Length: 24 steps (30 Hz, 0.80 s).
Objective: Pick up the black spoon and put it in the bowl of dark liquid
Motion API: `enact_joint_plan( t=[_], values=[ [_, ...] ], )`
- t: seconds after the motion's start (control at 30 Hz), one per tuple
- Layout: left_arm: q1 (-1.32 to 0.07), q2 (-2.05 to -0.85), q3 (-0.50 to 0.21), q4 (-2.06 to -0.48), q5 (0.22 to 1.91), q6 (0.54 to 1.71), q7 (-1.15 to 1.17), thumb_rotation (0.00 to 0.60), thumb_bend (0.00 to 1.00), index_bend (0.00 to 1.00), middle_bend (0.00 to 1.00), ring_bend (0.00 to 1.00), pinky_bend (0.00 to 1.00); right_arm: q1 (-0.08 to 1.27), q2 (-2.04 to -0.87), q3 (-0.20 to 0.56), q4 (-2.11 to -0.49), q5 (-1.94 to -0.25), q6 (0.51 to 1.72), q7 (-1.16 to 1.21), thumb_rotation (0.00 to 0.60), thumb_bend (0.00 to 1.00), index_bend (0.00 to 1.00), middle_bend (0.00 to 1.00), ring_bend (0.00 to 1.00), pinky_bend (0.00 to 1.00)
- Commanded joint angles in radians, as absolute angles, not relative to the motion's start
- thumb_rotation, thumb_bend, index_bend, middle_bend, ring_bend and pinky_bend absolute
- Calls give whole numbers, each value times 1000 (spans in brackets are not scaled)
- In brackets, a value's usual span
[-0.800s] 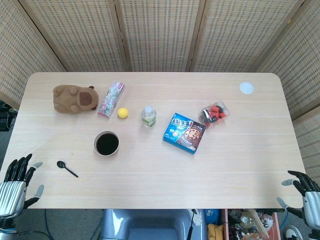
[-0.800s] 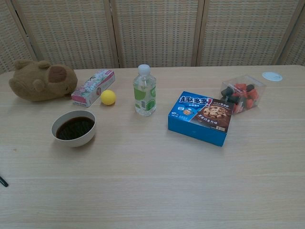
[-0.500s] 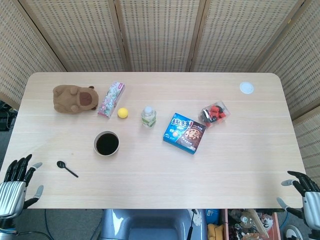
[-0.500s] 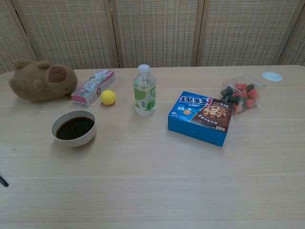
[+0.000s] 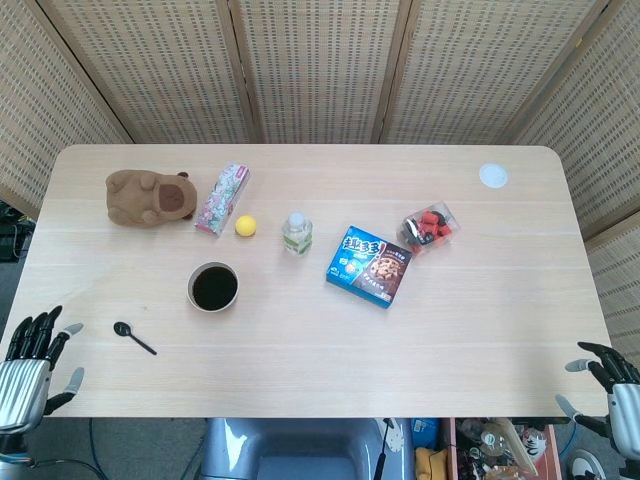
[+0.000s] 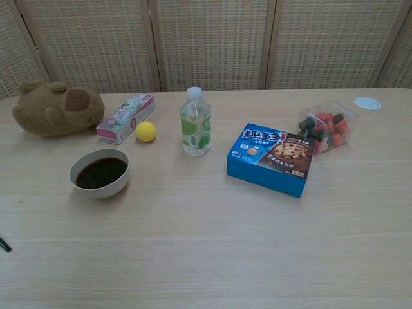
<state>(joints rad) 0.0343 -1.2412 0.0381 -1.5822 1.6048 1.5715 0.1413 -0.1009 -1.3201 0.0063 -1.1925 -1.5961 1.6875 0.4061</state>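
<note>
A small black spoon (image 5: 133,337) lies flat on the table near its front left corner; in the chest view only its tip (image 6: 4,245) shows at the left edge. The white bowl of dark liquid (image 5: 213,287) (image 6: 100,172) stands behind and to the right of the spoon. My left hand (image 5: 28,362) hovers off the table's front left corner, left of the spoon, fingers spread and holding nothing. My right hand (image 5: 612,392) sits beyond the front right corner, fingers apart and empty. Neither hand appears in the chest view.
Along the back stand a brown plush toy (image 5: 150,196), a pink floral box (image 5: 222,199), a yellow ball (image 5: 245,225) and a small water bottle (image 5: 296,232). A blue cookie box (image 5: 368,265), a clear tub of red and black pieces (image 5: 430,227) and a white lid (image 5: 492,176) lie to the right.
Both hands have barely moved. The spoon and bowl have not moved.
</note>
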Motion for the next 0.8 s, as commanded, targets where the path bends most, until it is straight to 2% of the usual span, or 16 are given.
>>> enact_joint_plan(
  t=[0.03,0.2,0.27,0.3,0.43,0.63,0.8],
  values=[
    [23,-1206,52,-1615,1570,1512,185,600,433,205,71,6,0,-100,-1320,7,-1192,-1595,1686,407,600,300,473,329,221,314],
    [-1,-1172,51,-1644,1529,1447,267,600,435,205,245,110,21,-100,-1319,7,-1190,-1596,1686,407,600,299,473,329,221,314],
    [-16,-1161,45,-1644,1503,1415,319,600,438,205,318,169,89,-100,-1319,7,-1190,-1594,1684,407,600,299,473,329,221,314],
    [-27,-1157,41,-1644,1487,1392,345,600,452,205,362,208,156,-101,-1320,7,-1189,-1593,1682,407,600,299,473,329,221,314],
    [-54,-1144,37,-1661,1438,1330,395,600,585,205,515,347,378,-102,-1320,7,-1186,-1590,1680,410,600,299,473,329,221,314],
    [-102,-1118,33,-1687,1345,1217,467,600,754,205,609,431,446,-101,-1319,8,-1184,-1590,1681,410,600,299,474,329,222,314],
    [-134,-1102,30,-1708,1269,1149,507,600,825,174,635,452,463,-102,-1321,8,-1182,-1587,1677,412,600,299,473,330,222,314]
  ],
)
